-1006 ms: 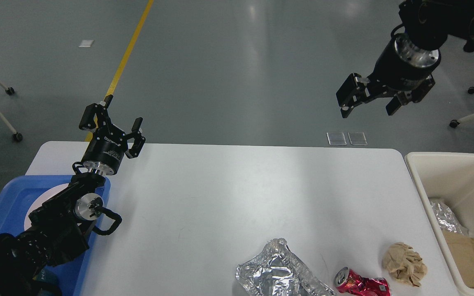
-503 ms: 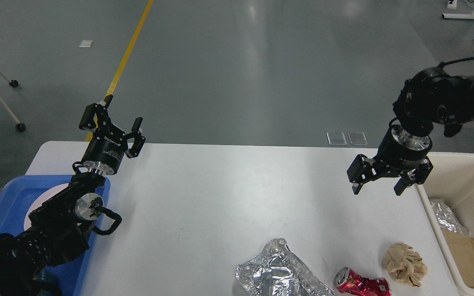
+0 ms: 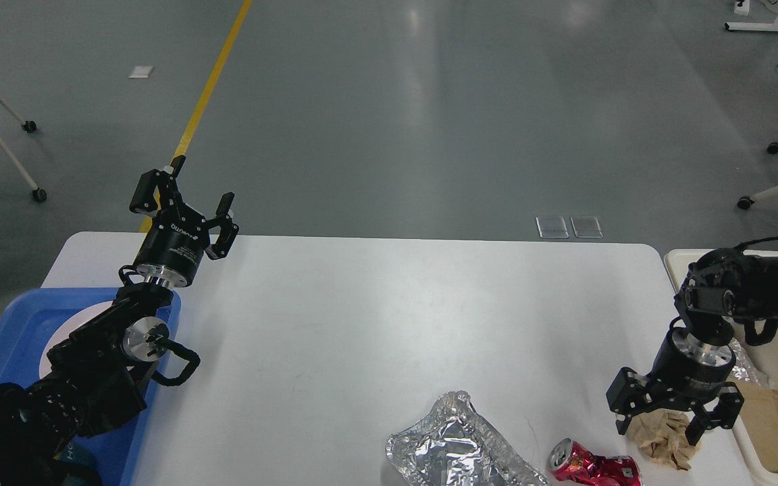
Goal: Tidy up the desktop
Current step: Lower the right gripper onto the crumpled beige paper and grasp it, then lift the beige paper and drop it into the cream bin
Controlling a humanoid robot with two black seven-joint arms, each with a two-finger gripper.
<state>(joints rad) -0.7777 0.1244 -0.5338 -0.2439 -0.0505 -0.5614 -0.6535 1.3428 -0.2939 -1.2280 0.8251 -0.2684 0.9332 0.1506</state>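
The white desktop (image 3: 375,317) fills the middle of the head view. On its near right lie a crumpled brown paper ball (image 3: 662,442), a crushed red can (image 3: 591,467) and a crumpled sheet of silver foil (image 3: 453,449). My right gripper (image 3: 659,426) points down, open, with its fingers straddling the top of the paper ball. My left gripper (image 3: 183,206) is held up over the far left corner of the desktop, open and holding nothing.
A cream bin (image 3: 777,364) stands at the right edge, with foil and brown paper inside. A blue tray (image 3: 17,337) with a white plate sits at the left under my left arm. Grey floor with a yellow line lies beyond.
My right arm has come down from high above the floor to the near right of the desktop, ending over the paper ball. The left arm has not moved.
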